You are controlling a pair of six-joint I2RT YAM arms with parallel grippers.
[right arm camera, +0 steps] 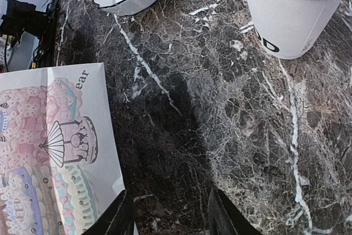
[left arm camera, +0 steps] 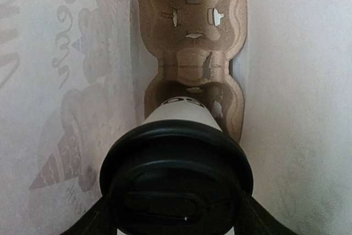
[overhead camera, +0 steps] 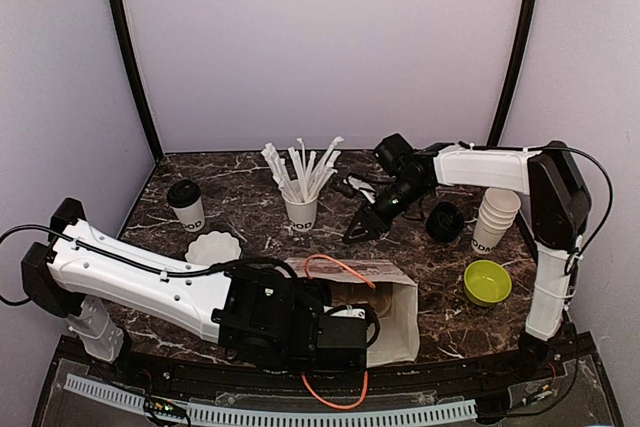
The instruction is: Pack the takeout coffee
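left end effector (left arm camera: 176,221) gripping lidded cup (left arm camera: 177,171) inside paper bag (left arm camera: 300,108), cardboard carrier (left arm camera: 192,48) ahead

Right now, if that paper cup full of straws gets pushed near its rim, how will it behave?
It probably tips rather than slides: the cup narrows toward its base, and the straws fan out well above the rim. It is likely light, being thin paper holding only wrapped straws. The straws stand loose, so they would likely scatter.

Even light keeps the top view sharp. Inside the paper bag (left arm camera: 66,81), light glows through its walls; the takeout coffee (left arm camera: 176,182) looms blurred. Beside the bag, shadow dims the marble table (right arm camera: 181,108).
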